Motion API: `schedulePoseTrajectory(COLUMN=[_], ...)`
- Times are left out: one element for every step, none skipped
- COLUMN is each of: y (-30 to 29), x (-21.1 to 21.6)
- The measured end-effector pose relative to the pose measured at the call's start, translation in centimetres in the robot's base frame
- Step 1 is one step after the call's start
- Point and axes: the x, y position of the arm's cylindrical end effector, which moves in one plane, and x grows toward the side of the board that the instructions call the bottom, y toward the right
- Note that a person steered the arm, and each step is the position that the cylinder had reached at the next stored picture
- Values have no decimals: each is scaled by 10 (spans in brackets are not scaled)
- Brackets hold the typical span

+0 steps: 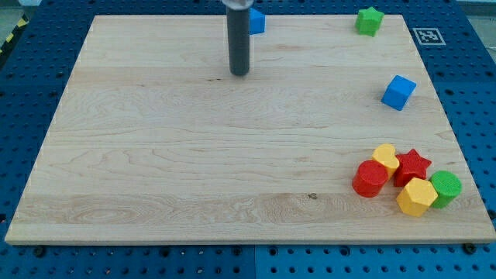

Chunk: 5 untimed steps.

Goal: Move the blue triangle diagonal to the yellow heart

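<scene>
My tip (239, 74) rests on the wooden board (155, 155) near the view's top, left of centre. A blue block (257, 21), partly hidden behind the rod, sits just above and right of the tip at the board's top edge; its shape is hard to make out. A small yellow block (385, 156), which may be the heart, lies in a cluster at the view's bottom right, far from the tip.
A green star (370, 21) sits at the top right. A blue cube (398, 92) lies at the right. The bottom-right cluster also holds a red cylinder (370, 179), a red star (413, 166), a yellow hexagon (416, 197) and a green cylinder (446, 188).
</scene>
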Motion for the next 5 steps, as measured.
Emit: schedulePoseTrajectory(y=[-5,-5,-3,30,41], x=[-72,-106,-107,-111,-110])
